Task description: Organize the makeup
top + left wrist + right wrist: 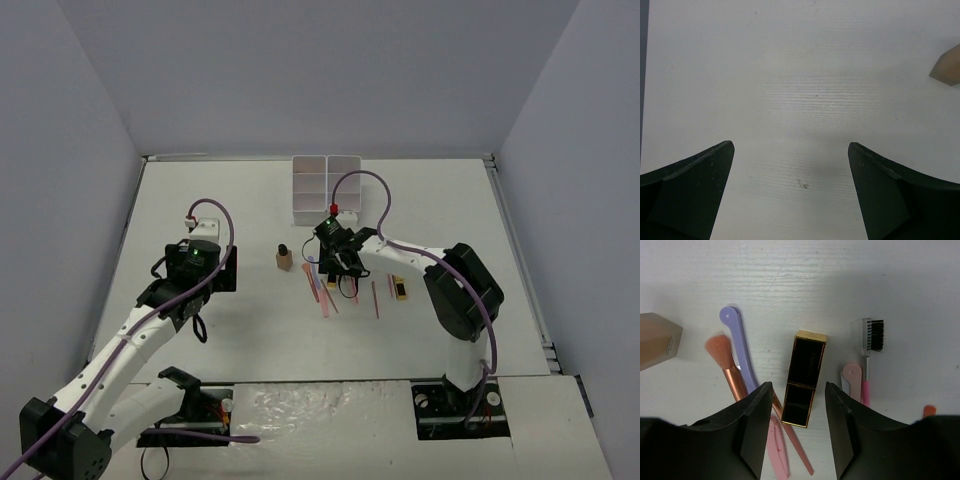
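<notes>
A black-and-gold tube lies flat on the white table. My right gripper is open and straddles the tube's near half, with a small gap showing on each side. Beside it lie a lilac stick, a copper-handled brush, a pink stick and a pink-handled brow comb. A tan bottle with a black cap stands left of this pile. My left gripper is wide open over bare table, and one corner of the tan bottle shows at its upper right.
A white gridded compartment box stands at the back of the table, behind the right gripper. Another black-and-gold tube lies to the right of the sticks. Grey walls close in both sides.
</notes>
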Robot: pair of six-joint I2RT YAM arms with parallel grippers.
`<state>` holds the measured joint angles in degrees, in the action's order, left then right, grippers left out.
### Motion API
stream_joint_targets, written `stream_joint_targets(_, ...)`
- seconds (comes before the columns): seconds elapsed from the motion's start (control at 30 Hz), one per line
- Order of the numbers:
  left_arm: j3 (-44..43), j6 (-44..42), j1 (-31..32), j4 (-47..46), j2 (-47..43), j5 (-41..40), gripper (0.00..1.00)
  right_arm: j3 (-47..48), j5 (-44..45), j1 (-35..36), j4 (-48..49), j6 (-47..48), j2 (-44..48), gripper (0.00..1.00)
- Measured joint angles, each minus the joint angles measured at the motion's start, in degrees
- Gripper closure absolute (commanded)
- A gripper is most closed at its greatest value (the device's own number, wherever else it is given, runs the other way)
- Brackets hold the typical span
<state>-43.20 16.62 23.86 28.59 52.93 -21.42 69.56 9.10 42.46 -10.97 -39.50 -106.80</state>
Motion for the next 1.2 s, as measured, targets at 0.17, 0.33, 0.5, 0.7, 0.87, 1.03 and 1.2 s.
stream_joint_targets(0.17, 0.0, 0.0, 0.0, 0.1, -0.1, -0.1, 0.03, 0.7, 0.9, 0.0, 0.0, -1.0, -1.7, 0.69)
stream_joint_targets(0.33, 0.0, 0.0, 0.0, 0.3, -0.4, -0.1, 0.03, 1.0, 1.9, 0.0, 0.0, -1.7, -3.0, 0.9)
stream_joint_targets(0.5, 0.0, 0.0, 0.0, 0.3, -0.4, -0.1, 0.03, 1.5, 2.4, 0.0, 0.0, -1.7, -3.0, 1.0)
stream_joint_targets(0.7, 0.0, 0.0, 0.0, 0.3, -0.7, -0.1, 0.03, 5.4, 2.5, 0.0, -1.3, 6.8, 0.6, 1.0)
stream_joint_targets(0.87, 0.0, 0.0, 0.0, 0.3, -0.9, -0.1, 0.03, 13.1, 0.9, -1.7, -0.6, 22.7, 5.3, 1.0)
stream_joint_targets(1.03, 0.0, 0.0, 0.0, 0.5, -1.4, -0.1, 0.03, 20.9, -7.8, -9.0, 0.5, 39.0, 6.0, 1.0)
stream_joint_targets(1.2, 0.0, 0.0, 0.0, 0.5, -2.3, -0.1, 0.03, 29.6, -13.7, -16.4, 0.1, 57.3, 2.3, 1.0)
